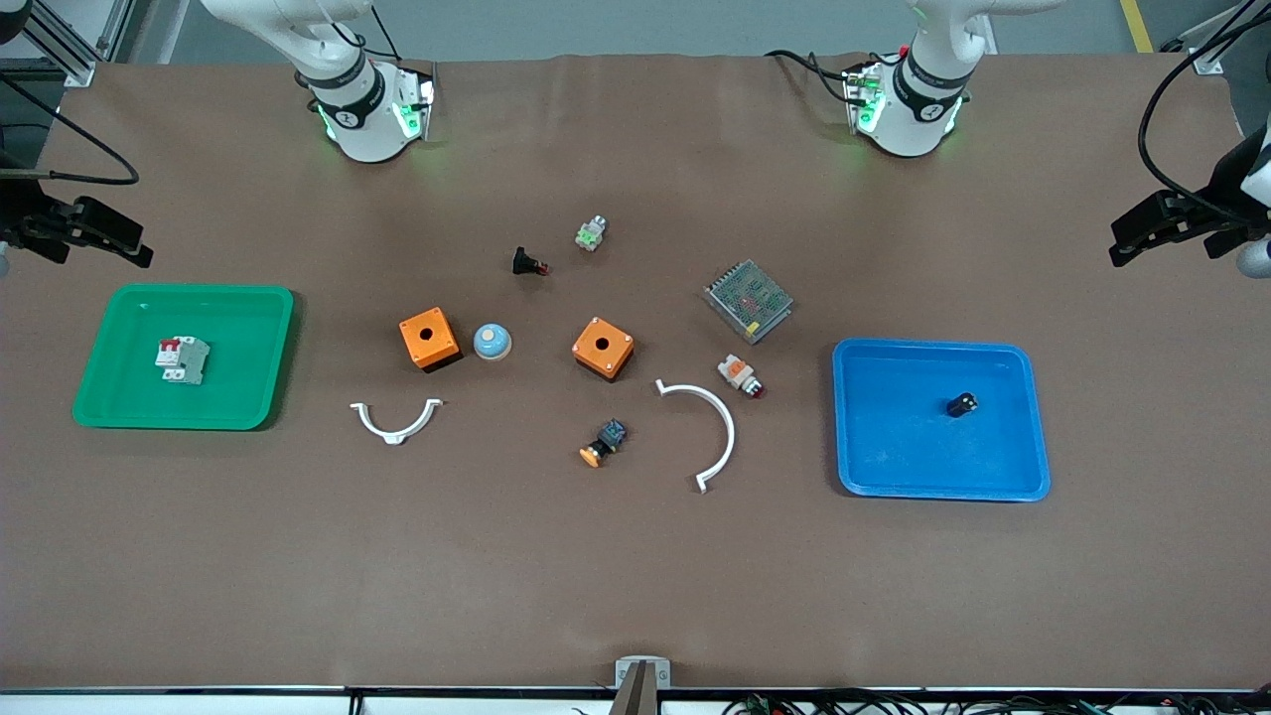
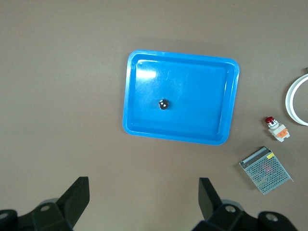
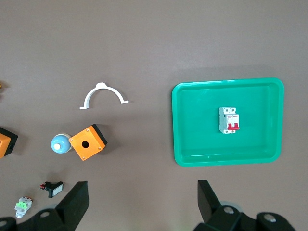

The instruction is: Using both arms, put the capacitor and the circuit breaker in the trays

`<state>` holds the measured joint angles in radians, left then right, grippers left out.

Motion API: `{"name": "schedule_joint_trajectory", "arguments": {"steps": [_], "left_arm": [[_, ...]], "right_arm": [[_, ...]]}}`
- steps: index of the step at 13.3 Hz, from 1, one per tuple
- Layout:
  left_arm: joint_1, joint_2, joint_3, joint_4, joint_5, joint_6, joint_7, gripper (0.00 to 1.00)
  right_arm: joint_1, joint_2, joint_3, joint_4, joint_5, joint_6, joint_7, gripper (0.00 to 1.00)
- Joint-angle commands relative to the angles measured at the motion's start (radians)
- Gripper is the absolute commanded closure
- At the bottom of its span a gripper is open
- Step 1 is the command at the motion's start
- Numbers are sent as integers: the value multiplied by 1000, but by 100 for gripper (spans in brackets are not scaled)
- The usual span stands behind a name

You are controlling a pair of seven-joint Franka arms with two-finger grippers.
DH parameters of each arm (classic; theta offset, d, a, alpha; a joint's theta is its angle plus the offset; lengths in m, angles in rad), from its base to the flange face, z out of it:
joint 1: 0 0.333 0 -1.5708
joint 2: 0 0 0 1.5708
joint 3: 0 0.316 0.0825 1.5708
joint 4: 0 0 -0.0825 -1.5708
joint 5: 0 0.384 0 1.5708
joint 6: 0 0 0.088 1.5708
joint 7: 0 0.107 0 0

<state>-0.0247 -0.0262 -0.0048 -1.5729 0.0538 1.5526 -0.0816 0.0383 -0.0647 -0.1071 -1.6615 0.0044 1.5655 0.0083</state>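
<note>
In the blue tray (image 1: 1033, 417) lies the capacitor (image 1: 961, 404), light, smooth, best gripped across its round body; the stiff circuit breaker (image 1: 182, 358) rests in the green tray (image 1: 258, 328). The left gripper (image 2: 144, 192) and right gripper (image 3: 142, 192) hang high over their trays, wide open and empty.

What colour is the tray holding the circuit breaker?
Green tray; clearest in the right wrist view.
</note>
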Motion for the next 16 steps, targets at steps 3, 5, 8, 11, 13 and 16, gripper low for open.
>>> {"name": "schedule_joint_trajectory", "arguments": {"steps": [3, 5, 8, 11, 13, 16], "left_arm": [[2, -18, -17, -15, -20, 7, 14, 0], [2, -21, -17, -15, -22, -5, 17, 0], [6, -21, -17, -15, -68, -29, 17, 0], [5, -21, -17, -13, -68, -54, 17, 0], [5, -26, -17, -13, -68, -65, 16, 0], [5, -26, -15, -7, -68, -71, 13, 0]], "right_arm": [[-5, 17, -3, 29, 9, -18, -5, 0], [-5, 17, -3, 29, 9, -16, -5, 0], [-5, 17, -3, 29, 9, -13, -5, 0], [-5, 19, -3, 31, 9, -12, -5, 0], [-5, 19, -3, 31, 9, -12, -5, 0], [-5, 19, -3, 31, 9, -12, -5, 0]]}}
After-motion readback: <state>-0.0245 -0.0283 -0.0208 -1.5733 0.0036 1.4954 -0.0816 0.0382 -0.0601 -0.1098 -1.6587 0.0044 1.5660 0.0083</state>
